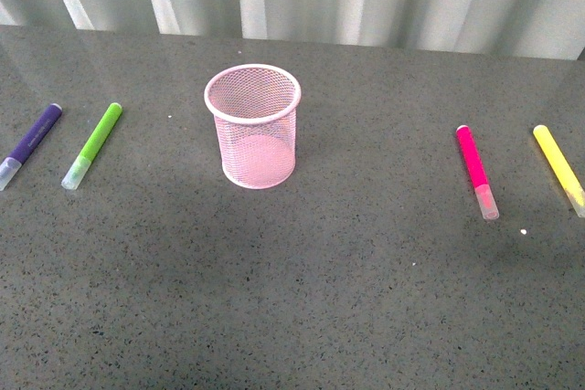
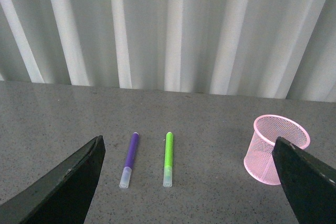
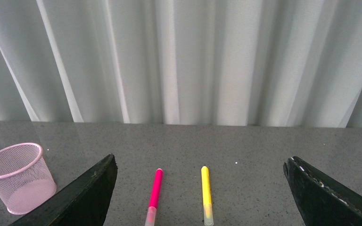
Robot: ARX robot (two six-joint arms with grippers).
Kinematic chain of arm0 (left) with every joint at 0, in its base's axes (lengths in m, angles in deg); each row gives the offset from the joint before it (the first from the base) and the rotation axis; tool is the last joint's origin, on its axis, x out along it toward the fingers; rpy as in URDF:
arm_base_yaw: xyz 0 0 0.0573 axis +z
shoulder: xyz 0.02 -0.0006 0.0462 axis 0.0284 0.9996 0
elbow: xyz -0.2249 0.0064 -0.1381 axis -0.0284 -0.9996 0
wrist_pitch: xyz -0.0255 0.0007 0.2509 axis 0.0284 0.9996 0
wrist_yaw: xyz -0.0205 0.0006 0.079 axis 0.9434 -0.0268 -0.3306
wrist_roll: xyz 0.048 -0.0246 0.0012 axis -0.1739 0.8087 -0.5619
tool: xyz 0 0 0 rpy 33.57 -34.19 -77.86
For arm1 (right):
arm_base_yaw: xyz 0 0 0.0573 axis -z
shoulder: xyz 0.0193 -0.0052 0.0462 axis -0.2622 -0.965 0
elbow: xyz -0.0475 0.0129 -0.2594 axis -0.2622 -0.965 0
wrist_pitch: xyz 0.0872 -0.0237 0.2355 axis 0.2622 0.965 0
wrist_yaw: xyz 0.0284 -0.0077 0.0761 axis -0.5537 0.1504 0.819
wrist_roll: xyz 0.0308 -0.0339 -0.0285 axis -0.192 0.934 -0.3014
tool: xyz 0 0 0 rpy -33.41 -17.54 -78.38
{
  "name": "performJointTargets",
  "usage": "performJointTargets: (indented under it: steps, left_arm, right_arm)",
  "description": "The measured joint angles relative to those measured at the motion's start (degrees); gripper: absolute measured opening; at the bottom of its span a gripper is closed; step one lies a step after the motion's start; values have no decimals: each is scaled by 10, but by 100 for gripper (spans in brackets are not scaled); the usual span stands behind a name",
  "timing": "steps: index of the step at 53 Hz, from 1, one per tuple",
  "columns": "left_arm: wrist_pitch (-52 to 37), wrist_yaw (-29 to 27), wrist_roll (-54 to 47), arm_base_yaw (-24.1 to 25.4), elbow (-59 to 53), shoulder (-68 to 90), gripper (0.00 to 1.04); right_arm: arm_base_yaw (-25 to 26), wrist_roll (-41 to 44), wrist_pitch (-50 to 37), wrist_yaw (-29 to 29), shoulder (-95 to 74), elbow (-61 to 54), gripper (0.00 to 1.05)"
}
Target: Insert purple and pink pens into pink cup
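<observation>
Pink mesh cup [image 1: 252, 125] upright mid-counter [image 1: 292, 299].
Purple pen [image 1: 31, 144] flat at left by green marker [image 1: 92, 145], pink pen [image 1: 476, 171] at right by yellow marker [image 1: 558, 168]; left end effector [image 2: 187, 141], right end effector [image 3: 200, 160] spread wide, gripping nothing.

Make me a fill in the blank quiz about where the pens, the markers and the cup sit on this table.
1. In the front view, the purple pen lies to the ____ of the pink cup.
2. The pink pen lies ____ the pink cup and the yellow marker.
3. The green marker lies beside the ____ pen.
4. The pink cup stands upright and ____.

Missing words: left, between, purple, empty.
</observation>
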Motion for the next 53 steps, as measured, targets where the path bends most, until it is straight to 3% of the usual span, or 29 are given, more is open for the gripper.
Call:
performJointTargets:
  steps: [15, 20, 22, 30, 38, 44, 53]
  left_arm:
    - [0, 0, 0, 0, 0, 0, 98]
    - [76, -99, 73, -24, 20, 40, 98]
    - [81, -108, 99, -25, 20, 58, 98]
    - [-20, -30, 133, 18, 33, 167, 98]
    - [-203, 112, 122, 86, 106, 407, 98]
    - [-282, 205, 102, 106, 196, 613, 98]
    - [-276, 200, 70, 113, 334, 837, 98]
  right_arm:
    - [0, 0, 0, 0, 0, 0, 98]
    - [0, 0, 0, 0, 0, 0, 98]
    - [0, 0, 0, 0, 0, 0, 98]
    - [0, 0, 0, 0, 0, 0, 98]
    - [0, 0, 0, 0, 0, 0, 98]
    - [0, 0, 0, 0, 0, 0, 98]
    - [0, 0, 0, 0, 0, 0, 98]
